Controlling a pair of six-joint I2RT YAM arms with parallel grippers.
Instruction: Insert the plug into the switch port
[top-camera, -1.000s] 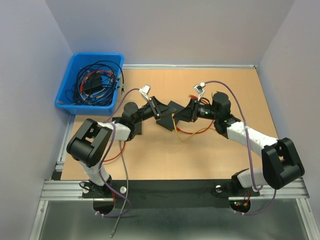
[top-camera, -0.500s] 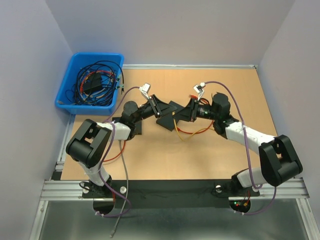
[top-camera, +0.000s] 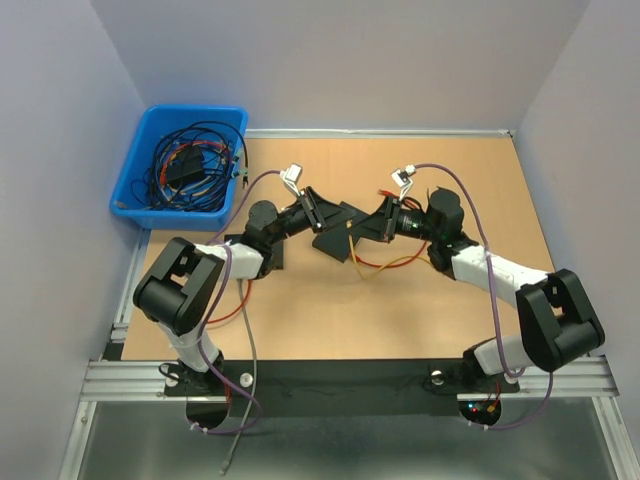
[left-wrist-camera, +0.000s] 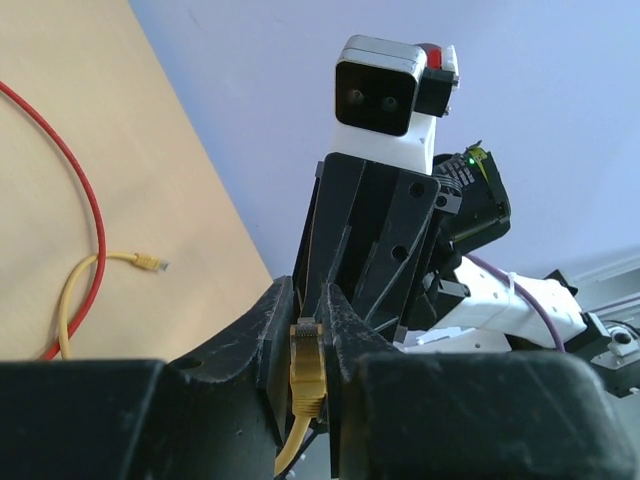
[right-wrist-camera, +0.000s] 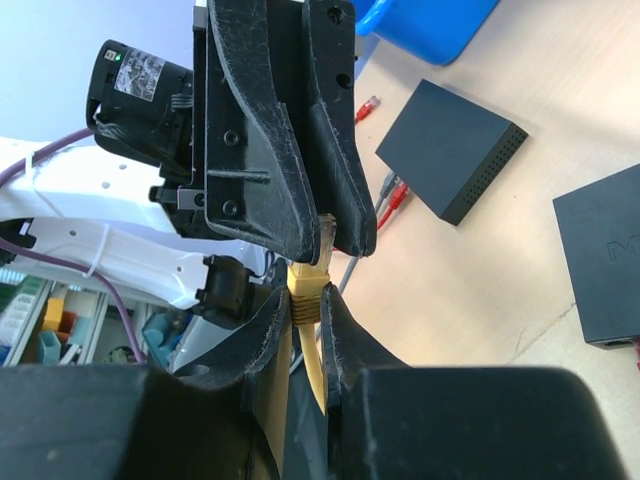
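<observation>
Left end effector: clamped on yellow plug, held above worktop centre. Right end effector: also pinching yellow plug, fingertips meeting, probably handover for regrip. Switch: on worktop, apart from plug.

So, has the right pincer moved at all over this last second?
No: the right pincer, shut on the yellow plug, has stayed in place.
</observation>
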